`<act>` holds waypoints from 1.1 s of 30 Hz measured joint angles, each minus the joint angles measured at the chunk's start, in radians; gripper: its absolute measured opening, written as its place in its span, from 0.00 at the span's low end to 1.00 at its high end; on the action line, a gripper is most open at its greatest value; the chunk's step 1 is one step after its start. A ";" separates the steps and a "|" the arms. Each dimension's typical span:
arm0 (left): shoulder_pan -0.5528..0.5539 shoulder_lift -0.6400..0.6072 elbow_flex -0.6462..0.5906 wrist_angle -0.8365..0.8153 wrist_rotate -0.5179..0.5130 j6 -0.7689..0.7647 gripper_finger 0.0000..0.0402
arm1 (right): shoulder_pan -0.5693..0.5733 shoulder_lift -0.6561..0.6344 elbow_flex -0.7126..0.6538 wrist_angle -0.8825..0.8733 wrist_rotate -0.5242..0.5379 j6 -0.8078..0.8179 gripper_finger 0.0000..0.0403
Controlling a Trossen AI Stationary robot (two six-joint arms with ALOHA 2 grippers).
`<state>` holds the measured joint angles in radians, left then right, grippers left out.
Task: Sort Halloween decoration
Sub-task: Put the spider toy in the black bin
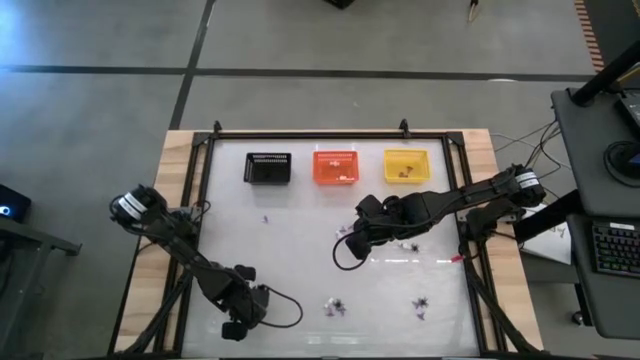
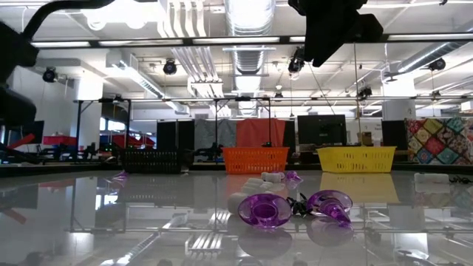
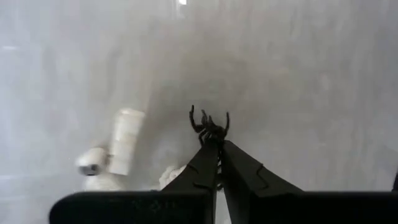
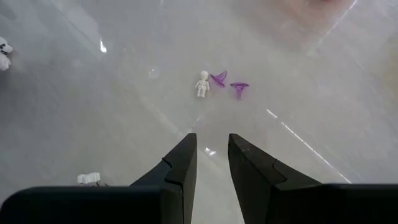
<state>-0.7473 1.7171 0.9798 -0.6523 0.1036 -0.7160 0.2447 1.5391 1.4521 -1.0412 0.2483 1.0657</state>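
Observation:
My left gripper [image 3: 214,142] is near the table's near-left corner [image 1: 236,325], shut on a black spider [image 3: 210,126]. White bits [image 3: 124,149] lie on the table just beyond it. My right gripper [image 4: 212,144] hovers open over the middle of the table [image 1: 350,248], touching nothing. Ahead of it lie a small white skeleton [image 4: 203,84] and two purple pieces [image 4: 219,78]. Other trinkets lie scattered near the front edge [image 1: 335,306] and to the right [image 1: 420,305]. In the low view, purple pieces [image 2: 264,210] rest on the glossy tabletop. My left gripper pinches the black spider by its body [image 3: 211,134], right at the fingertips [image 3: 206,152]. The spider's legs stick out past the tips. Whether it is lifted clear of the table does not show.
Three baskets stand in a row along the far edge: black [image 1: 268,167], orange [image 1: 336,165] and yellow [image 1: 406,165]. A black metal frame [image 1: 300,133] rims the white tabletop. A few loose trinkets lie at mid-left [image 1: 267,218] and under the right arm [image 1: 405,243].

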 joint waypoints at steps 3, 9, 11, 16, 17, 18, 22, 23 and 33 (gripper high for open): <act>0.000 -0.020 0.001 -0.016 -0.011 0.001 0.00 | 0.000 0.000 0.000 0.000 0.000 0.000 0.21; 0.001 -0.051 0.002 -0.024 -0.025 0.009 0.00 | 0.000 0.000 0.000 -0.001 0.001 -0.002 0.21; 0.003 -0.060 0.002 -0.032 -0.035 0.017 0.00 | 0.000 0.000 0.000 -0.001 0.004 -0.003 0.21; 0.015 -0.083 0.003 -0.056 -0.044 0.032 0.00 | 0.000 0.000 0.000 -0.001 0.015 -0.017 0.21; 0.019 -0.090 0.003 -0.065 -0.055 0.039 0.00 | 0.000 0.000 0.000 -0.001 0.015 -0.018 0.21; 0.025 -0.097 0.003 -0.079 -0.070 0.047 0.00 | 0.000 0.000 0.000 -0.001 0.015 -0.018 0.21; 0.075 -0.141 0.004 -0.133 -0.097 0.092 0.00 | 0.000 0.000 0.000 -0.001 0.017 -0.019 0.21; 0.096 -0.152 0.004 -0.138 -0.099 0.103 0.00 | 0.000 0.000 0.000 -0.001 0.018 -0.019 0.21; 0.362 -0.307 0.005 -0.230 -0.216 0.330 0.00 | -0.007 0.000 -0.001 -0.002 0.056 -0.046 0.21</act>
<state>-0.3855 1.4098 0.9844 -0.8820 -0.1122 -0.3863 0.2374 1.5391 1.4513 -1.0428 0.3039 1.0194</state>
